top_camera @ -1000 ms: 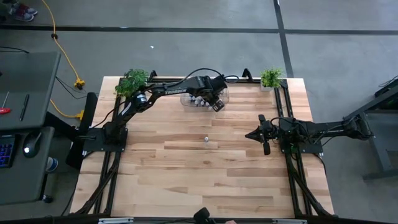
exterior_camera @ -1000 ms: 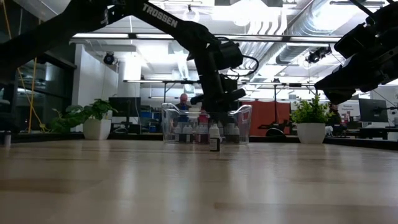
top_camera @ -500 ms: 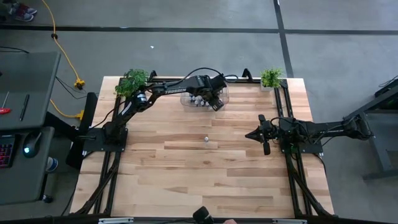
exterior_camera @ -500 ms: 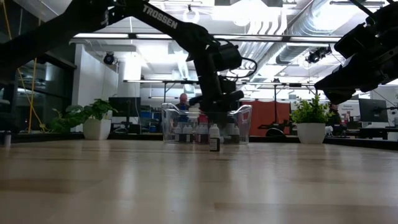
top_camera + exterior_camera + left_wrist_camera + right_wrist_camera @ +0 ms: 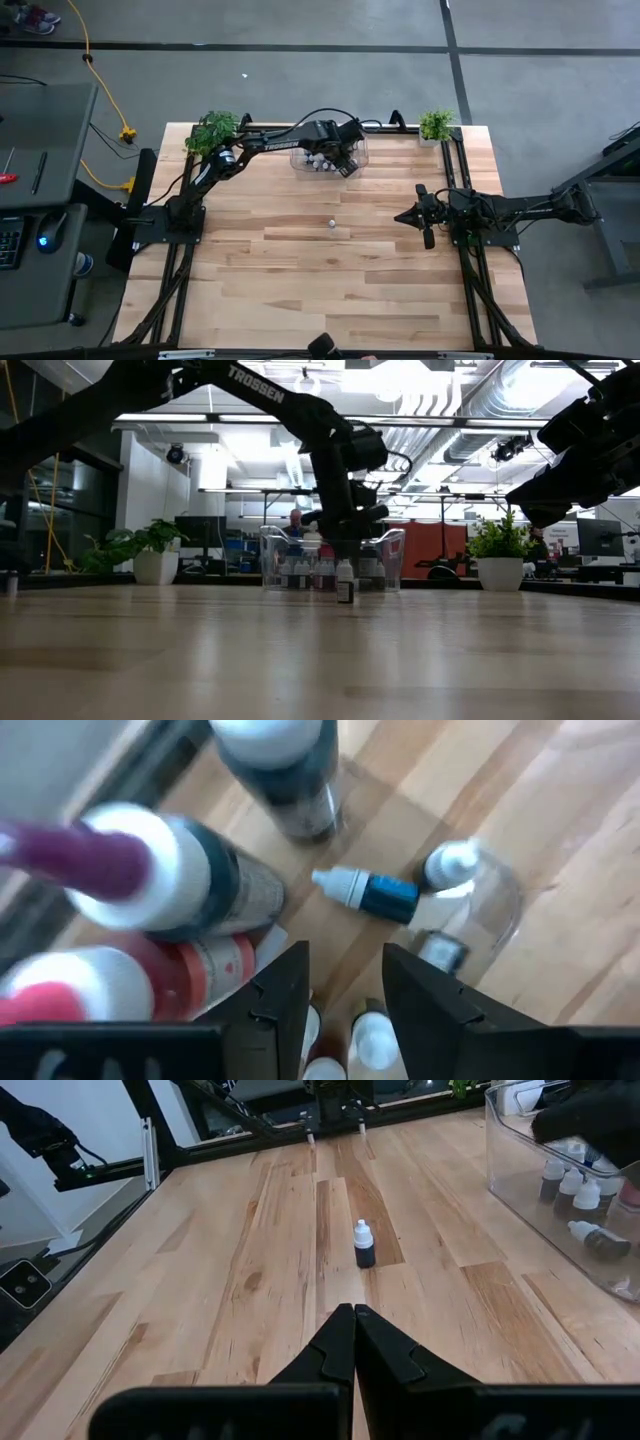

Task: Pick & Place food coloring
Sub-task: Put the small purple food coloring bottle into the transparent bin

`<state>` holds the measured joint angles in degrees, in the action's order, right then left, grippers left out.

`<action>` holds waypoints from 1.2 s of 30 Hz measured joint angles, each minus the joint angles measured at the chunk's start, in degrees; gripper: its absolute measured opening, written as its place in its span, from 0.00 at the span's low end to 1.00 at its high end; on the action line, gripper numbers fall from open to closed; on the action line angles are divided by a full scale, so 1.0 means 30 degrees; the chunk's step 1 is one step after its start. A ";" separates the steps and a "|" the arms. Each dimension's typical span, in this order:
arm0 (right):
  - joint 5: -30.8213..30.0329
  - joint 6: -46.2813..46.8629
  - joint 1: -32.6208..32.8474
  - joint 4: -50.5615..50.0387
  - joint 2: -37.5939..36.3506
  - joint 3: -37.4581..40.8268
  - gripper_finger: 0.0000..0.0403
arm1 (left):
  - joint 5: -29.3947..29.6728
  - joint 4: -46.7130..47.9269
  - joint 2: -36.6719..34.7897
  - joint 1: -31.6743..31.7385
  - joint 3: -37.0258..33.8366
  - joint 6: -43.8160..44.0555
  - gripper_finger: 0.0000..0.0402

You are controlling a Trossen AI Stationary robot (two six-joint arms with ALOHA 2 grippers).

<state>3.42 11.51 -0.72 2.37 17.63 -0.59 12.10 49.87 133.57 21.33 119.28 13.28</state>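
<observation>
Over the clear bin (image 5: pixel 330 158) my left jaws (image 5: pixel 345 990) hang spread and empty — most food coloring bottles (image 5: pixel 375 895) inside, one bottle (image 5: pixel 332 224) left mid-bench; right jaws (image 5: pixel 352 1342) pressed together, waiting

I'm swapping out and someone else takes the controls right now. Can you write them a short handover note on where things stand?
Left gripper: open, inside the clear bin at the table's far edge, over the food coloring bottles; nothing is between its fingers.
Right gripper: shut, empty, waiting at the right side of the table.
One small bottle stands upright alone mid-table, outside the bin. Inside, a blue bottle lies on its side.
Done: most bottles are in the bin.
Left: the lone bottle on the table.
</observation>
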 joint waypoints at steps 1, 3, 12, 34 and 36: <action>0.0002 0.0000 -0.0002 0.0000 0.0000 0.0002 0.00 | 0.0000 0.0000 -0.0057 -0.0015 0.0123 0.0006 0.31; 0.0000 0.0006 -0.0003 0.0000 -0.0001 0.0003 0.00 | -0.0013 0.0696 -0.0069 -0.0032 0.0893 0.0000 0.31; 0.0004 0.0000 0.0001 0.0000 -0.0007 0.0002 0.00 | 0.1163 0.3427 -0.0106 -0.0538 0.4697 -0.1352 0.31; 0.0005 0.0000 -0.0002 0.0007 -0.0007 0.0002 0.00 | 0.1002 0.7838 -0.3637 -0.3963 0.4656 -0.2933 0.31; 0.0000 0.0000 0.0000 0.0000 -0.0007 0.0003 0.00 | 0.0998 0.8175 -0.4034 -0.4282 0.4423 -0.2809 0.31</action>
<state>3.42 11.51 -0.72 2.37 17.61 -0.58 15.09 74.40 121.47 8.48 132.55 4.85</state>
